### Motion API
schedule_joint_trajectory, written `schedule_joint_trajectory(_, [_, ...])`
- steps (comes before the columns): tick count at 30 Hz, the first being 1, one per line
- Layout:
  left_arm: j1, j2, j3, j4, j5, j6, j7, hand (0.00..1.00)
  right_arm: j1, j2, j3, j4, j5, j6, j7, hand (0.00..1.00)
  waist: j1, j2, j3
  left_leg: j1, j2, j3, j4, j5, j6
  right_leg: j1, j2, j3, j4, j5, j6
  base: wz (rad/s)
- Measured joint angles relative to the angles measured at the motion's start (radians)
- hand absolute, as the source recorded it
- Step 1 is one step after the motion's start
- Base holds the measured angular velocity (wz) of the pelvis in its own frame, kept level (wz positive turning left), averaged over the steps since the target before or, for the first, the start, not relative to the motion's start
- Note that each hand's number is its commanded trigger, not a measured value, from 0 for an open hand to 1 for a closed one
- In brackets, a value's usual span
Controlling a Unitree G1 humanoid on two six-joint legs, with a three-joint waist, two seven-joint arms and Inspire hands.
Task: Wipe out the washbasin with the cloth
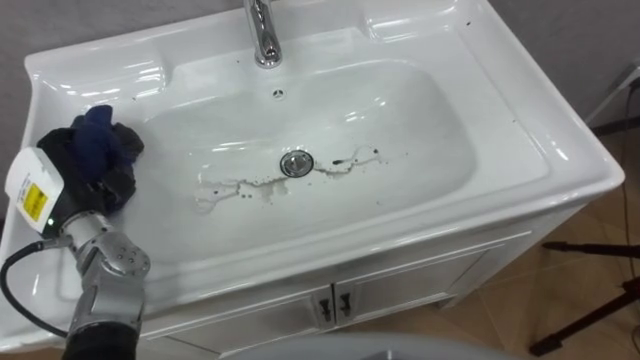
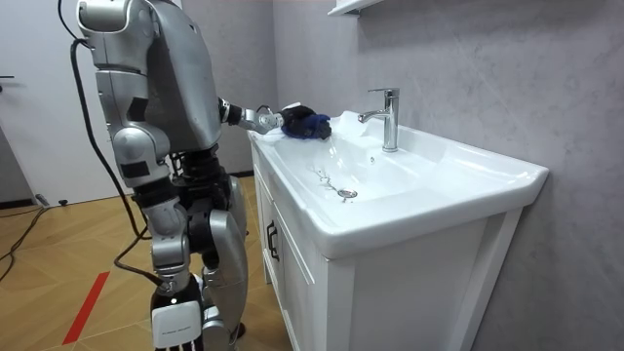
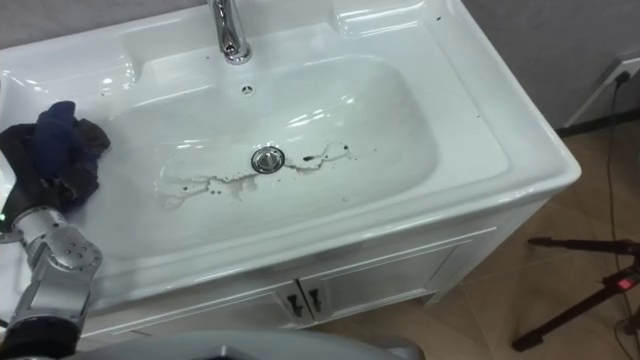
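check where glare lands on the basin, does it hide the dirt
Left eye view: white highlights on the basin rim's upper left and far bowl wall, none over the dirt streaks by the drain. Right eye view: same. Room view: soft sheen; the cloth in the left robot hand looks dark.

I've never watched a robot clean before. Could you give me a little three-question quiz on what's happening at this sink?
1. Fill in: the dark streaks in the basin run out to both sides of the ____.
2. True or false: the bowl has already been wiped clean.
3. Where is the blue cloth?
A) spread flat over the bowl's bottom
B) bunched in the left hand at the basin's left side
C) draped over the basin's right rim

Key: 1 drain; 2 false, the streaks are plainly there; 3 B.
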Motion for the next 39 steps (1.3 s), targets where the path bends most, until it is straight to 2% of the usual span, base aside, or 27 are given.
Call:
schedule_joint_trajectory(10, [-0.006, -0.001, 0.002, -0.006, 0.0, 0.004, -0.003, 1.0, -0.002, 0.0, 0.01, -0.002, 0.033, -0.002, -0.005, 0.0, 0.0, 0.001, -0.0001, -0.004, 0.0, -0.003, -0.001, 0.0, 0.0, 0.0, -0.001, -0.002, -0.001, 0.0, 0.0, 0.0])
schedule_joint_trajectory(14, [-0.002, -0.009, 0.0, -0.062, 0.0, 0.034, -0.018, 1.0, -0.006, 0.0, 0.022, -0.01, 0.044, -0.007, -0.005, 0.0, 0.0, -0.001, 0.0003, -0.014, -0.001, -0.007, 0.0, 0.0, 0.0, -0.01, -0.002, -0.006, 0.001, 0.0, 0.0, 0.03])
schedule_joint_trajectory(17, [0.004, -0.013, -0.009, -0.099, -0.002, 0.048, -0.02, 1.0, -0.013, 0.0, 0.041, -0.01, 0.051, -0.015, -0.008, 0.0, 0.006, -0.006, 0.004, -0.017, -0.001, -0.008, 0.002, 0.0, 0.0, -0.016, -0.002, -0.007, 0.013, 0.0, 0.0, 0.0])
schedule_joint_trajectory(19, [0.018, -0.016, -0.037, -0.161, -0.001, 0.064, -0.027, 1.0, -0.015, 0.0, 0.042, -0.012, 0.074, -0.035, -0.018, 0.0, 0.014, -0.015, 0.0117, -0.026, -0.002, -0.017, 0.003, 0.0, 0.0, -0.018, -0.004, -0.012, 0.01, 0.0, 0.0, 0.08])
schedule_joint_trajectory(21, [0.031, -0.018, -0.065, -0.214, 0.0, 0.067, -0.036, 1.0, -0.015, -0.001, 0.046, -0.011, 0.091, -0.049, -0.021, 0.0, 0.016, -0.023, 0.0144, -0.041, -0.004, -0.032, 0.009, 0.0, 0.0, -0.023, -0.008, -0.027, 0.002, 0.0, 0.001, 0.23])
schedule_joint_trajectory(25, [0.057, -0.032, -0.122, -0.296, -0.003, 0.06, -0.043, 1.0, -0.015, 0.0, 0.048, 0.003, 0.095, -0.078, -0.029, 0.0, 0.021, -0.022, 0.0236, -0.057, -0.005, -0.044, 0.017, 0.0, 0.001, -0.029, -0.01, -0.039, 0.0, 0.001, 0.002, 0.12])
schedule_joint_trajectory(29, [0.06, -0.036, -0.162, -0.313, -0.004, 0.059, -0.066, 1.0, -0.017, 0.001, 0.048, 0.008, 0.094, -0.093, -0.03, 0.0, 0.016, -0.021, 0.0254, -0.068, -0.004, -0.05, 0.017, 0.0, 0.001, -0.032, -0.009, -0.039, -0.002, 0.001, 0.001, 0.01])
schedule_joint_trajectory(35, [0.06, -0.035, -0.217, -0.347, -0.003, 0.059, -0.086, 1.0, -0.016, 0.003, 0.048, 0.01, 0.083, -0.116, -0.03, 0.0, -0.006, -0.031, 0.0304, -0.069, -0.004, -0.053, 0.016, 0.0, 0.001, -0.031, -0.007, -0.039, -0.005, 0.001, 0.001, 0.0])
schedule_joint_trajectory(39, [0.06, -0.033, -0.244, -0.371, 0.002, 0.037, -0.086, 1.0, -0.016, 0.003, 0.048, 0.01, 0.079, -0.124, -0.031, 0.0, -0.009, -0.03, 0.0293, -0.066, -0.004, -0.044, 0.015, 0.0, 0.001, -0.031, -0.007, -0.031, -0.007, 0.001, 0.001, -0.07])
